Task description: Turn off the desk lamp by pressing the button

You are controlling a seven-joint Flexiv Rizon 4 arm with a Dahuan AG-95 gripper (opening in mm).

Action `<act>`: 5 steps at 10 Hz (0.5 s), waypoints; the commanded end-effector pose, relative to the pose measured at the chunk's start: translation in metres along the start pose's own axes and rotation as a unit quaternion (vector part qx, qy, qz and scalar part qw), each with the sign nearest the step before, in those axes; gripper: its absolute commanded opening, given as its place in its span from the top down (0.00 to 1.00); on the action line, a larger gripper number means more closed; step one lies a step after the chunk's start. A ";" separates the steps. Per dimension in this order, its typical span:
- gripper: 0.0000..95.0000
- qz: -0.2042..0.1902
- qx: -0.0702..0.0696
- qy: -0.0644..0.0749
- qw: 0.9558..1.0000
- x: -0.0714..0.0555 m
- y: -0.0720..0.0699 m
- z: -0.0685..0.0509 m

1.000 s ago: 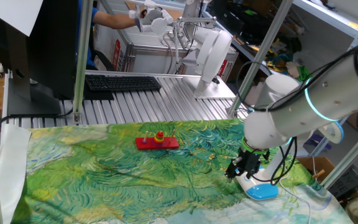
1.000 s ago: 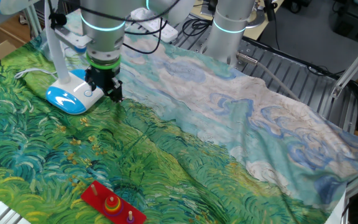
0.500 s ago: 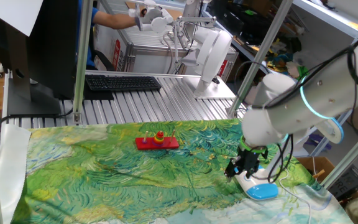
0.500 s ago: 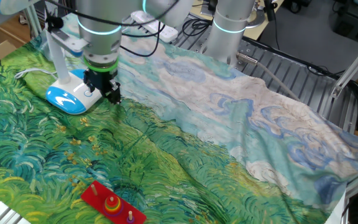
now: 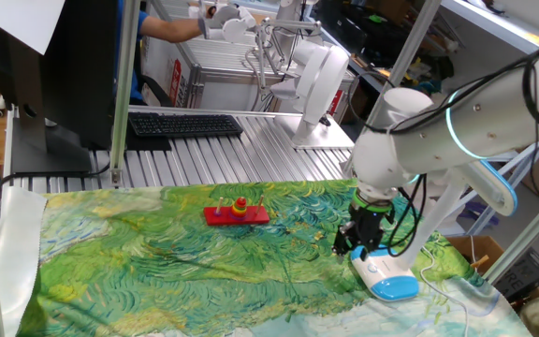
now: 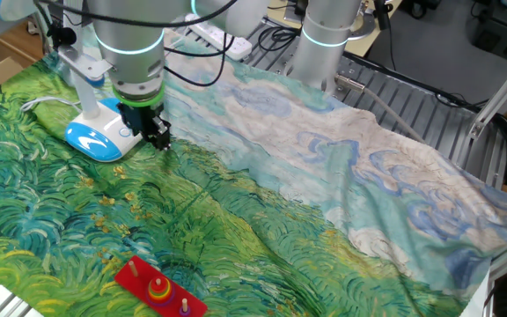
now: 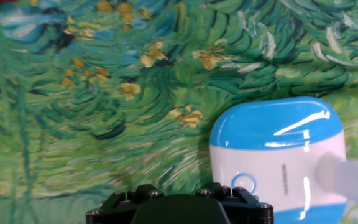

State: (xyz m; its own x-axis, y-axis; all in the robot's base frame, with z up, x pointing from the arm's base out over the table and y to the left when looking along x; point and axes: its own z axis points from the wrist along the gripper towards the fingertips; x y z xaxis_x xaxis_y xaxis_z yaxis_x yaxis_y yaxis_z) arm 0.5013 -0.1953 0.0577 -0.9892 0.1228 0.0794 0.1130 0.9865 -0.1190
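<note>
One button [image 7: 243, 183] is on the desk lamp's base, just beside the end effector [image 6: 155, 135], grip empty and partly open.

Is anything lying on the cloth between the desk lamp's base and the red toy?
Nothing: in both fixed views the painted cloth between the desk lamp and the red toy is bare. The hand hovers beside the lamp's base.

Light is bright and even, with soft shadows. In the hand view, white glare streaks lie on the desk lamp [image 7: 278, 155], and the cloth [image 7: 104, 93] looks slightly blurred.

Painted green cloth [image 5: 157, 253], red ring toy [image 5: 237, 212], keyboard [image 5: 183, 124], perhaps fan [image 5: 318, 80]
</note>
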 end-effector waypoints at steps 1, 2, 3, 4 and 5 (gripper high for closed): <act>0.60 0.004 -0.006 0.002 1.000 -0.003 0.003 0.002; 0.60 0.009 -0.007 0.003 1.000 -0.005 0.005 0.003; 0.60 0.013 -0.007 0.004 1.000 -0.007 0.008 0.004; 0.60 0.014 -0.009 0.006 1.000 -0.008 0.009 0.005; 0.60 0.016 -0.011 0.008 1.000 -0.009 0.010 0.005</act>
State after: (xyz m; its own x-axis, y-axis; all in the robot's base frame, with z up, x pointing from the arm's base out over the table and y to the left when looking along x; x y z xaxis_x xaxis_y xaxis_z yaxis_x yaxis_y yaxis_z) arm 0.5106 -0.1873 0.0507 -0.9837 0.1548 0.0910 0.1459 0.9845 -0.0976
